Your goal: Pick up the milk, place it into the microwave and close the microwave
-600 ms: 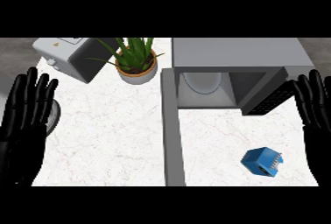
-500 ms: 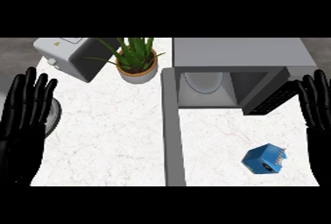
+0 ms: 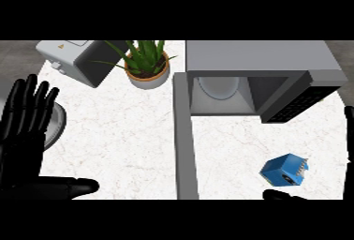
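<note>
So the counter (image 3: 124, 140) is white marble with the microwave's grey open door, seen edge-on, running top to bottom through the middle. Biggest thing on it is the microwave (image 3: 256, 61) up around 1 o'clock, door (image 3: 298, 101) swung open toward the front, and you can see a pale plate (image 3: 216, 86) sitting inside. Toaster-looking grey box (image 3: 72, 58) is at 11 o'clock with a potted plant (image 3: 146, 63) just beside it.

Left robot hand (image 3: 27, 122) is over at 9 o'clock, fingers straight and spread, holding nothing, just resting there. Right robot hand (image 3: 349, 126) barely shows at the 3 o'clock edge, plus a dark bit at (image 3: 283, 195) near the bottom that's probably its thumb. Can't tell how open it is, but nothing looks held.

The milk (image 3: 284, 169) is a small blue carton lying tilted on the counter around 4 to 5 o'clock, well below the microwave opening. The key bit: it sits on the right half, near the right robot hand and well apart from the left one, so I'd guess the right does the pickup, coming in leftward. It looks too boxy to call a long axis.
</note>
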You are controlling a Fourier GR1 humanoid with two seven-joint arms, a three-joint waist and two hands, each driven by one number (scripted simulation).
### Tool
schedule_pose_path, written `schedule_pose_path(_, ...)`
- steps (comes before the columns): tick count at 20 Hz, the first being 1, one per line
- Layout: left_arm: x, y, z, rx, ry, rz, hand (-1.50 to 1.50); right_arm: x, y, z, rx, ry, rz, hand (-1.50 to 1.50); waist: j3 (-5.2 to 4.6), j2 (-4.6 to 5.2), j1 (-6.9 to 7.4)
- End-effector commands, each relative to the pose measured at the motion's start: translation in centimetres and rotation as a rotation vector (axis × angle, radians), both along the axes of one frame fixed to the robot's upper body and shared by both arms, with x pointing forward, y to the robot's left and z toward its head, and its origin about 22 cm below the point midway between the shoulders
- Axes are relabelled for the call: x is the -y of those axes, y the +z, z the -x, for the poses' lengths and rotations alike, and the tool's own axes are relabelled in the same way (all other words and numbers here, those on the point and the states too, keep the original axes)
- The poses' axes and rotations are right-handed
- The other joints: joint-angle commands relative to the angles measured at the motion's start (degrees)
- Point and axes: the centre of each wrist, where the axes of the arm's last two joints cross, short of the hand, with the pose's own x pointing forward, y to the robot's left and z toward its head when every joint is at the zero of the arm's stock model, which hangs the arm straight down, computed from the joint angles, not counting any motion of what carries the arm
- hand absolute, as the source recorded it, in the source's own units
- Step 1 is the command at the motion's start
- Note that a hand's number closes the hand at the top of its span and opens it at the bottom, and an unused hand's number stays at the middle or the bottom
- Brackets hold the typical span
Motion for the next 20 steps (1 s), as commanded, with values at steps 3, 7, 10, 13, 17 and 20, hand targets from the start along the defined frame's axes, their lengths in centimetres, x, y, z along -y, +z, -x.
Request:
schedule_pose_path(3,-0.3,-0.3,2.3,-0.031,0.009,0.040,-1.50,1.2,-2.6,0.8,-0.037,-0.075,-0.032,-1.50,0.07,0.05,0.31)
schedule_pose_path(7,-1.2,0.3,3.2,-0.034,-0.009,0.029,-1.50,0.4,-2.7,0.8,-0.066,-0.080,-0.048,-1.50,0.05,0.08,0.33)
schedule_pose_path(10,-0.2,2.4,5.0,-0.023,-0.004,0.032,-1.50,1.6,-4.8,-0.1,-0.118,-0.109,0.000,-1.50,0.08,0.06,0.51)
schedule_pose_path(13,-0.1,0.9,4.4,-0.038,-0.006,0.032,-1.50,0.3,-6.8,0.5,-0.139,-0.116,-0.016,-1.50,0.06,0.10,0.26)
schedule_pose_path(17,0.3,0.0,5.6,-0.027,0.008,0.039,-1.50,1.8,-8.2,2.5,-0.173,-0.118,-0.034,-1.50,0.06,0.04,0.10)
schedule_pose_path(20,-1.3,-0.5,6.3,-0.037,-0.008,0.037,-1.50,2.8,-11.8,2.8,-0.194,-0.163,-0.006,-1.50,0.07,0.05,0.21)
